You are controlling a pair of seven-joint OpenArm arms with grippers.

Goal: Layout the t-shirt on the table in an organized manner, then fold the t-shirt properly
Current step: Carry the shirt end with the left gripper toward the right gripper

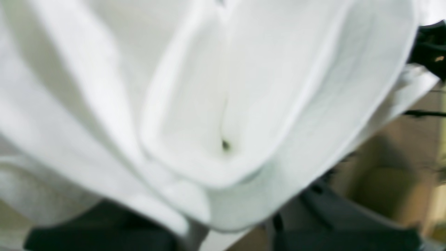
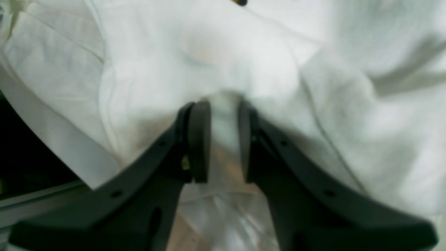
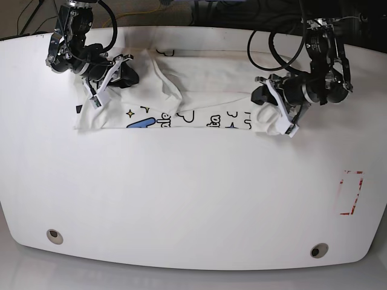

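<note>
The white t-shirt (image 3: 199, 84) lies crumpled in a wide band across the back of the table (image 3: 193, 199), its lower part turned up so a strip of blue and black print (image 3: 175, 119) shows. My right gripper (image 3: 101, 90) is at the shirt's left end. In the right wrist view it (image 2: 224, 118) is shut on a fold of the white cloth (image 2: 174, 52). My left gripper (image 3: 283, 118) is at the shirt's right end. In the left wrist view the lifted cloth (image 1: 223, 87) drapes over its dark fingers (image 1: 331, 216) and hides the tips.
Two round grommet holes (image 3: 54, 235) (image 3: 318, 249) sit near the table's front edge. A red dashed rectangle (image 3: 351, 192) marks the right side. Black cables (image 3: 272, 42) hang behind the left arm at the table's back edge.
</note>
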